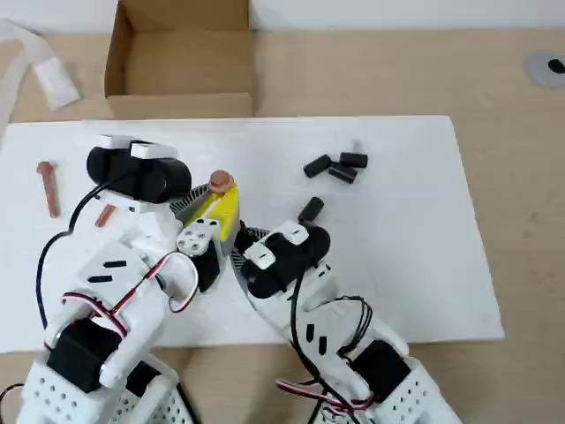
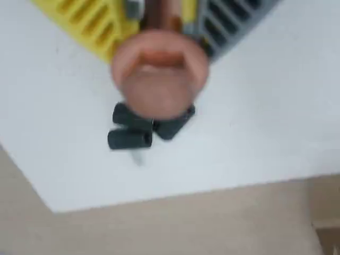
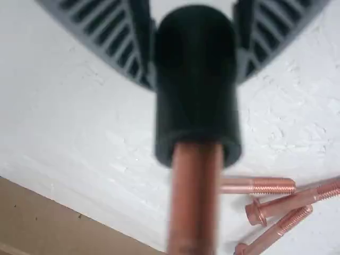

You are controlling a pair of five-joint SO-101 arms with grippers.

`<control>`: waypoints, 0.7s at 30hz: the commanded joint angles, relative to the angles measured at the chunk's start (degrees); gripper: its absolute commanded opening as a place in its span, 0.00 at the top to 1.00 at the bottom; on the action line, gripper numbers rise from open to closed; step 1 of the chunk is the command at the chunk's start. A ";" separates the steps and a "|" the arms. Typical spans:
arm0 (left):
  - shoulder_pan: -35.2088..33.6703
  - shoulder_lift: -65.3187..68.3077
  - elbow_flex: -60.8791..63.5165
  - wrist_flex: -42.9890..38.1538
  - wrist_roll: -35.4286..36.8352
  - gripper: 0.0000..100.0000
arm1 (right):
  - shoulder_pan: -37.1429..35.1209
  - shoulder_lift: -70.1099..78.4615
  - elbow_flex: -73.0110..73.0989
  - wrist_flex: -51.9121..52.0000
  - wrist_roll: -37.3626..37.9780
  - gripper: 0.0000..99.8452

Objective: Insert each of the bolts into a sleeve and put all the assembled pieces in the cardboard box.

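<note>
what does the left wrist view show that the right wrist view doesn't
Left wrist, not right: the left end effector shut on a copper flanged bolt, and loose black cylindrical sleeves beyond. Right wrist, not left: the right end effector gripping a black sleeve with a copper shaft at its end, and loose copper bolts. Both: white mat on tan table.

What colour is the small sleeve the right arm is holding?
Black: the short black cylindrical sleeve shows best in the right wrist view.
</note>
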 commanded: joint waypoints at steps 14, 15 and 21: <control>0.79 -0.13 -5.63 16.44 0.09 0.82 | -0.40 -4.79 -3.91 -1.67 -0.35 0.99; 0.70 -0.04 -6.86 18.29 0.09 0.81 | -0.40 -4.79 -3.91 -1.67 -0.35 0.99; 0.35 -0.04 -16.53 28.31 -0.26 0.81 | 4.44 -3.91 -4.53 -1.58 -1.85 0.99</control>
